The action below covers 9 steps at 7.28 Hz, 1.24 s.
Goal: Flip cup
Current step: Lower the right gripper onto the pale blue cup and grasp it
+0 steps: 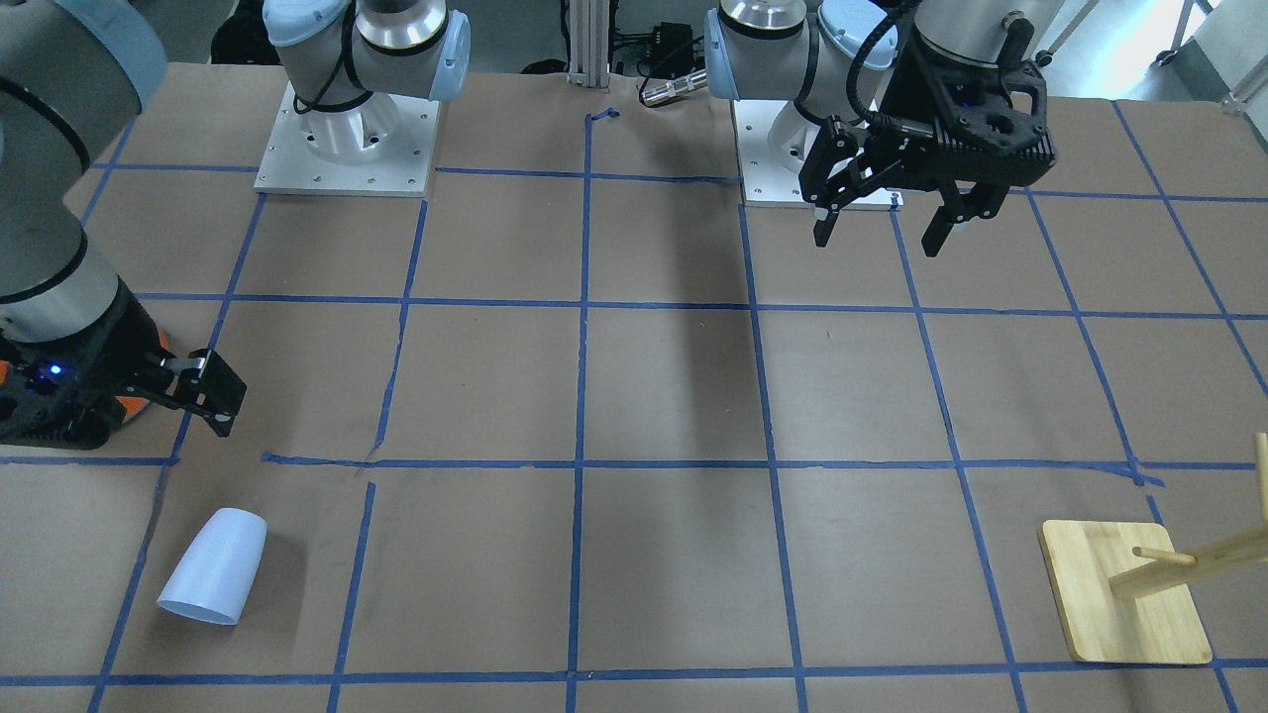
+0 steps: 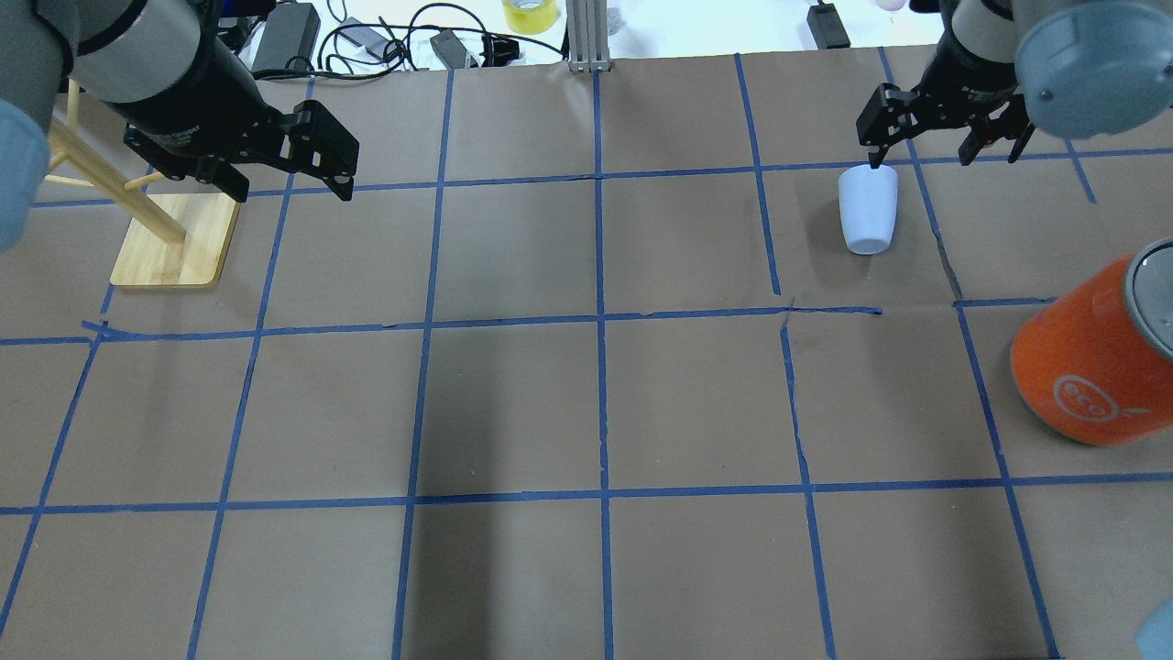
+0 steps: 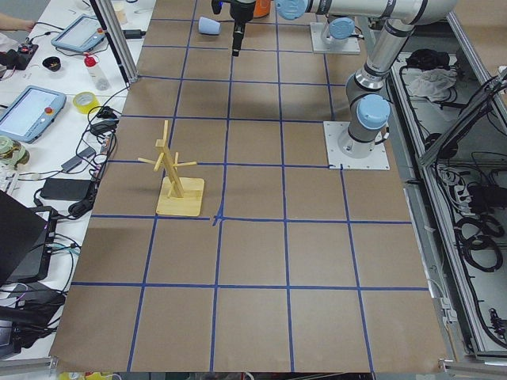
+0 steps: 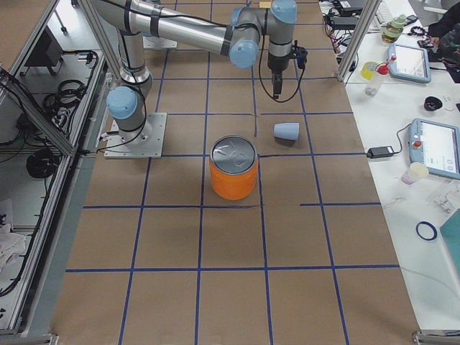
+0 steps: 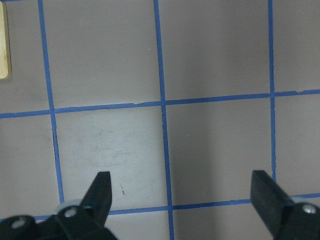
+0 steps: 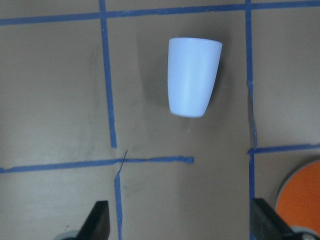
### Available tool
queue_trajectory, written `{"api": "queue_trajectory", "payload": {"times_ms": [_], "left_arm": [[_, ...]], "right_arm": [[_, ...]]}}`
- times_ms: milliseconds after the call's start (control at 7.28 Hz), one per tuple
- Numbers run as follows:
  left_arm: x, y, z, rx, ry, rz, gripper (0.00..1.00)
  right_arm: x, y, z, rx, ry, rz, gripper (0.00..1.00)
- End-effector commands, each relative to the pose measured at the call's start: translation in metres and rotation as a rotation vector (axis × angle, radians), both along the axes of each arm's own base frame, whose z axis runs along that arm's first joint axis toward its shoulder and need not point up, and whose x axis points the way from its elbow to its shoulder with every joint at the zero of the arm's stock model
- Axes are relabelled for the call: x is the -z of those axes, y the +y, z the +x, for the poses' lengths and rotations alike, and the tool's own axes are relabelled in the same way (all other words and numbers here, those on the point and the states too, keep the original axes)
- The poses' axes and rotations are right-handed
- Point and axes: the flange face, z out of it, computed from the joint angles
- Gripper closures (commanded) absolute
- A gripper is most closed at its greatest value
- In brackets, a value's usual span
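Brown-paper tabletop (image 2: 513, 403) gridded with blue tape, cables and tablets beyond the far long edge.

- Small pale lavender-blue tapered plastic cup (image 6: 194, 76): lying on its side, wide end toward the far long edge, narrow end toward the robot. It sits in the half nearer the robot's right end, closer to the far long edge than to the robot's edge. Its inside shows in no view, so contents unknown.
- Right gripper (image 6: 181, 222): fingers wide apart, nothing between them. It hangs above the paper, robot-side of the cup and not touching it.
- Left gripper (image 5: 182, 192): fingers wide apart, empty, over bare paper toward the left end.
- Large orange can with a silver top (image 2: 1081, 367): upright near the cup, on its robot side and further toward the right end. Top closed, contents unseen.
- Pale wooden peg rack (image 2: 169, 252): near the far long edge toward the left end, pegs bare.

Judged step: approach, grasp not yet begun. The next move likely calls for lowering the right gripper to straddle the cup's tapered sides, closing, then lifting and turning it onto one end. Smooth taper may slip.
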Motion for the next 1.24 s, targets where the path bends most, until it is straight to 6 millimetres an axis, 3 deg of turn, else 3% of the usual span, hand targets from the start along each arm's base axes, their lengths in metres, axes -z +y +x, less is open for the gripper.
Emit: {"api": "queue_trajectory", "payload": {"times_ms": [0,275,412,687,1099], "left_arm": [[0.0,0.0,0.0,0.0,0.002,-0.001,0.0],[0.0,0.0,0.0,0.001,0.003,-0.001,0.0],[0.0,0.0,0.0,0.001,0.003,0.0,0.0],[0.0,0.0,0.0,-0.001,0.003,-0.001,0.0],[0.0,0.0,0.0,-0.001,0.003,0.0,0.0]], "right_arm": [[0.071,-0.023,-0.017,-0.014,0.015,-0.047,0.0],[0.127,-0.048,-0.036,0.041,0.014,-0.059,0.0],[0.143,-0.057,-0.038,0.078,0.01,-0.063,0.0],[0.163,-0.065,-0.038,0.207,-0.032,-0.047,0.0],[0.183,-0.074,-0.033,0.203,-0.108,-0.032,0.0]]}}
